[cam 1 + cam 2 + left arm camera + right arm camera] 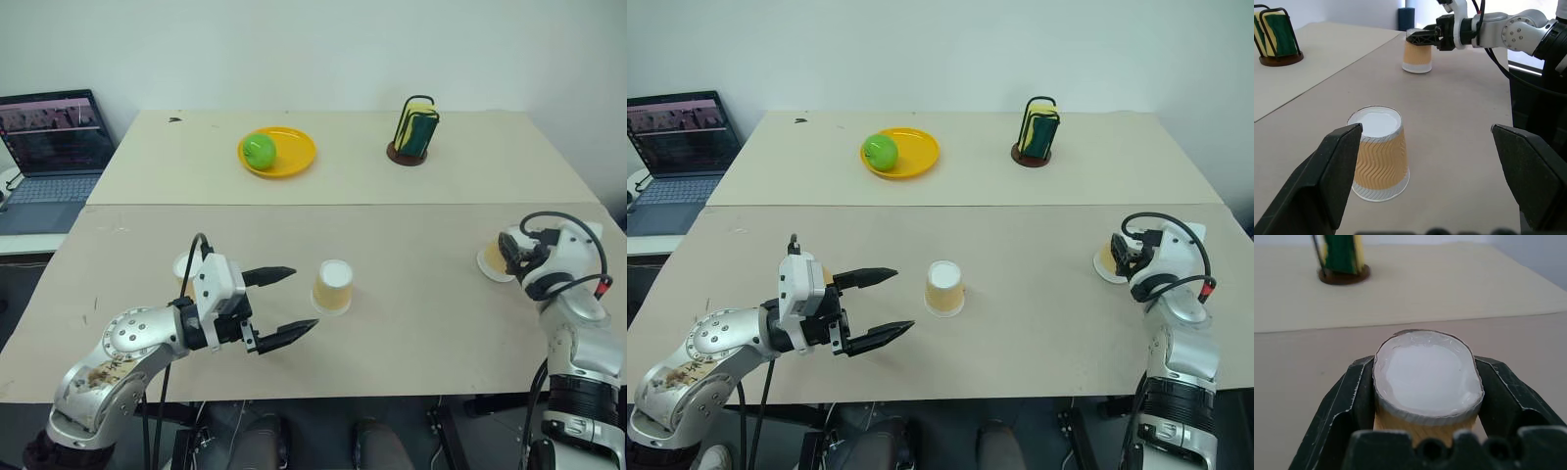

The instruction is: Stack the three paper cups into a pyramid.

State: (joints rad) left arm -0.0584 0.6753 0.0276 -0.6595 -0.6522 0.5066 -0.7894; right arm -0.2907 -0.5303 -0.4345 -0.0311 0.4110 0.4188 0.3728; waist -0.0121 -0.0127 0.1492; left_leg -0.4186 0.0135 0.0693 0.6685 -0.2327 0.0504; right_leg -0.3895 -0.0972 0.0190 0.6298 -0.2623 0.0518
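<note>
Closest to me, my left gripper hangs level over the near edge of the table, black fingers spread wide with nothing between them. Two pale tan boards butt together to make that table, matte and scuffed, with a white wall behind and a laptop off to my left. Just ahead of the spread fingers a ribbed tan-orange paper cup stands upside down, white base up, wide mouth flat on the board. Another cup peeks out behind my left wrist. Over on the right, my right gripper pinches the third cup at its narrow white end, squeezing it oval. Farther back sit a yellow plate with a green apple, and a wire holder.
</note>
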